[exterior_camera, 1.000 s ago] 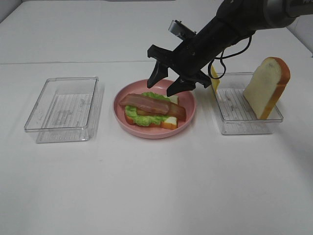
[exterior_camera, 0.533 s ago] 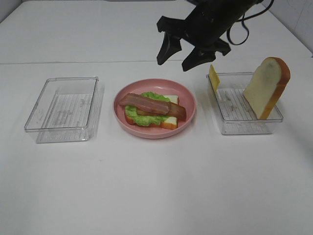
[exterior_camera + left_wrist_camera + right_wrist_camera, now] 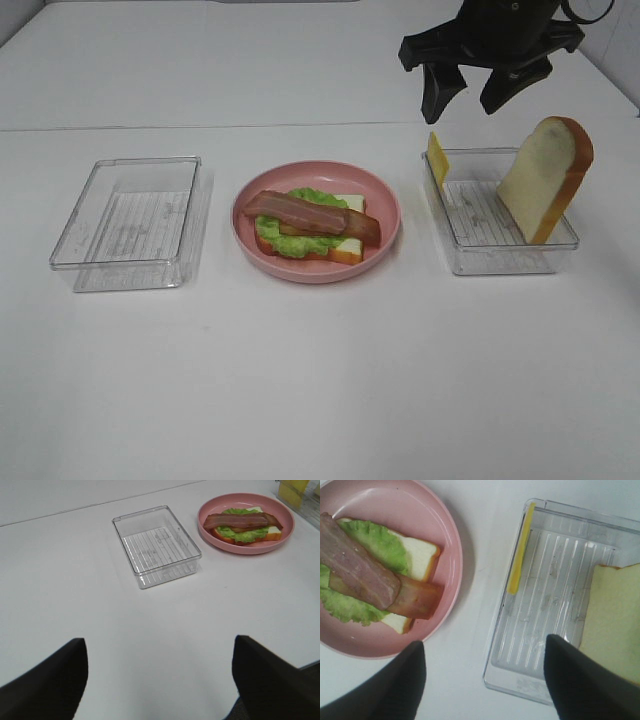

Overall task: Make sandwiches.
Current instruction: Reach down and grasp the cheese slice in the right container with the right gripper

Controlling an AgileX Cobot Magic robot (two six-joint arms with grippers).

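Spread apart and empty, the right claw (image 3: 466, 108) has swung from over the pink plate (image 3: 392, 215) at centre to the upper right, above the tray (image 3: 500, 262) holding the cheese (image 3: 437, 158) and bread slice (image 3: 545, 180), so the bacon-topped sandwich (image 3: 310, 225) on the plate probably gets cheese next, while the left claw (image 3: 159, 641) gapes over the desk (image 3: 60, 580).

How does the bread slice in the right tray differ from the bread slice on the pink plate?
The tray bread slice stands tilted on edge; the plate bread slice lies flat. The tray one is bare; the plate one carries lettuce and bacon. Both are white with orange-brown crust.
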